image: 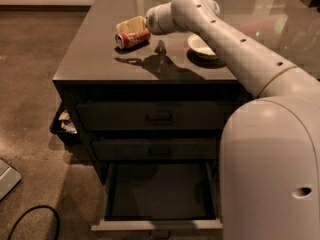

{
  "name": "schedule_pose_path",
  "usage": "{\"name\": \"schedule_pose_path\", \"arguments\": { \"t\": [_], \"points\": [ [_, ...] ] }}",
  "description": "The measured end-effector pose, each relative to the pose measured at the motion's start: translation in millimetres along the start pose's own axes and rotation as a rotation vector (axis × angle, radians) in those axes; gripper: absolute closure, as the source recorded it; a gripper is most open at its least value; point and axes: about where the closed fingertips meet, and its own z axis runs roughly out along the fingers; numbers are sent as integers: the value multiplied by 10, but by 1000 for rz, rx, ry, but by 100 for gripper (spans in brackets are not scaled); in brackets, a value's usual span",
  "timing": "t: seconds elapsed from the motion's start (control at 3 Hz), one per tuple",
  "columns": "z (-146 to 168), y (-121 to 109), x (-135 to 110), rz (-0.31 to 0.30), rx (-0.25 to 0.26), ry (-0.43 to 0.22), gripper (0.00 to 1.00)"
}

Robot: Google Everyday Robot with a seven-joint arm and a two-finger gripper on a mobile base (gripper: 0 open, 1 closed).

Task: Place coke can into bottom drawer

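Note:
The coke can (134, 38), red-orange with a silver end, lies tilted on its side on the far left part of the dark cabinet top (95, 59). My gripper (131, 30) reaches in from the right, with its pale fingers (131, 23) open just beyond the can. The bottom drawer (159, 193) of the cabinet is pulled out toward me, and its dark interior shows nothing inside. My arm runs from the lower right up to the can.
A white bowl (202, 46) sits on the cabinet top, right of the can and partly behind my arm. Two shut drawers (159, 116) are above the open one. A black bin (62, 126) stands at the cabinet's left. A cable (30, 219) lies on the floor.

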Motion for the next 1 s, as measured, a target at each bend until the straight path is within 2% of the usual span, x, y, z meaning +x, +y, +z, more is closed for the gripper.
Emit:
{"name": "schedule_pose_path", "arguments": {
  "t": [0.33, 1.0],
  "points": [
    [61, 75, 4, -28, -33, 1, 0],
    [194, 168, 49, -66, -59, 27, 0]
  ]
}}
